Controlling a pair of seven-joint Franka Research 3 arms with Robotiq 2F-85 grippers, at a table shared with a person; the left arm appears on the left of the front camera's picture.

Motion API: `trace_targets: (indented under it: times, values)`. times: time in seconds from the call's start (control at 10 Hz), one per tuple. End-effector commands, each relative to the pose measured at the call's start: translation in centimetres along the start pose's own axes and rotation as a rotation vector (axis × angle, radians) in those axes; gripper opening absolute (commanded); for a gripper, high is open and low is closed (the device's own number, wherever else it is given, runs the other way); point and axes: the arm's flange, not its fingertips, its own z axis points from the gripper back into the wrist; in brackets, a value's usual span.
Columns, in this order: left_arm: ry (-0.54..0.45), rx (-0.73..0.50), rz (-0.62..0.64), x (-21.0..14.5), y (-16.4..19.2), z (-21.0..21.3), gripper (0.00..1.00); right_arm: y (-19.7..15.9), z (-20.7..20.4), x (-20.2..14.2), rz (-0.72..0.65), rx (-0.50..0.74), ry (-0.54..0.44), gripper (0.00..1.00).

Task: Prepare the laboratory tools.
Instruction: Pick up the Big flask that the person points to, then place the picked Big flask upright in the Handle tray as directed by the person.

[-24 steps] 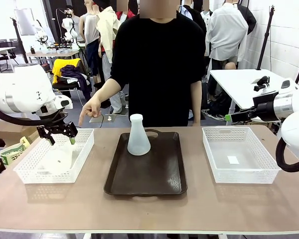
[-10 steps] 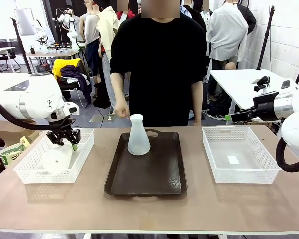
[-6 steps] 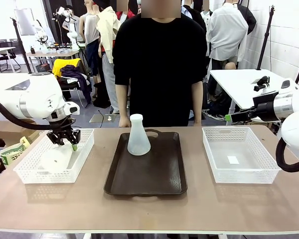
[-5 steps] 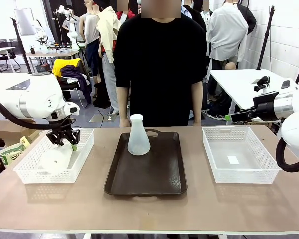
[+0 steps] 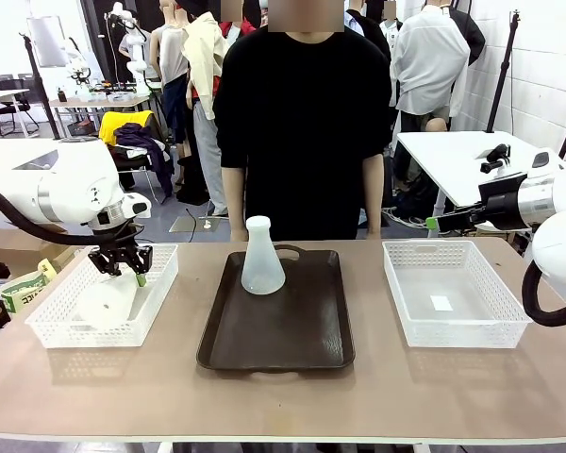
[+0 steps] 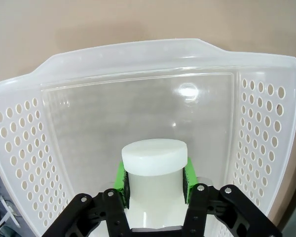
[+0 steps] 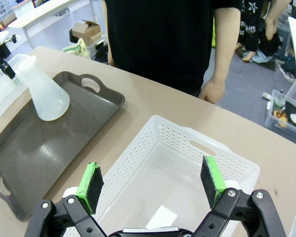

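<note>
Left wrist view shows the left gripper (image 6: 155,180) with its green pads pinching the neck of a frosted flask (image 6: 154,170) just under the rim, the flask lying inside the left mesh basket (image 6: 266,128). The hold looks narrow and high on a smooth neck, so the likely trouble on lifting is the wide base swinging or the neck sliding through the pads; the base could also catch the basket wall on the way out, dragging the light basket along. From the front the same gripper (image 5: 120,261) hangs over the far part of that basket (image 5: 61,330), the flask's pale body (image 5: 107,300) inside it. A second flask (image 5: 261,257) stands upright at the far end of the dark brown tray (image 5: 292,349) in the middle of the table, otherwise bare. The right mesh basket (image 5: 509,330) holds only a small white slip (image 5: 441,303). The right gripper (image 7: 153,185) hovers above that basket (image 7: 138,163), fingers spread wide, holding nothing.
</note>
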Motion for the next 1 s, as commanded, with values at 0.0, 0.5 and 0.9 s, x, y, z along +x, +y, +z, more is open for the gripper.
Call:
trace_targets:
  times: [0.0, 0.5, 0.9]
  values:
    - [-0.014, -0.002, -0.016, 0.0, 0.06, -0.02, 0.0, 0.13, 0.04, 0.11, -0.007, 0.005, 0.004, 1.0]
    - [-0.014, -0.002, -0.016, 0.0, 0.06, -0.02, 0.0, 0.13, 0.04, 0.11, -0.007, 0.005, 0.004, 1.0]
    - [-0.014, -0.002, -0.016, 0.0, 0.06, -0.02, 0.0, 0.13, 0.04, 0.11, -0.007, 0.005, 0.004, 1.0]
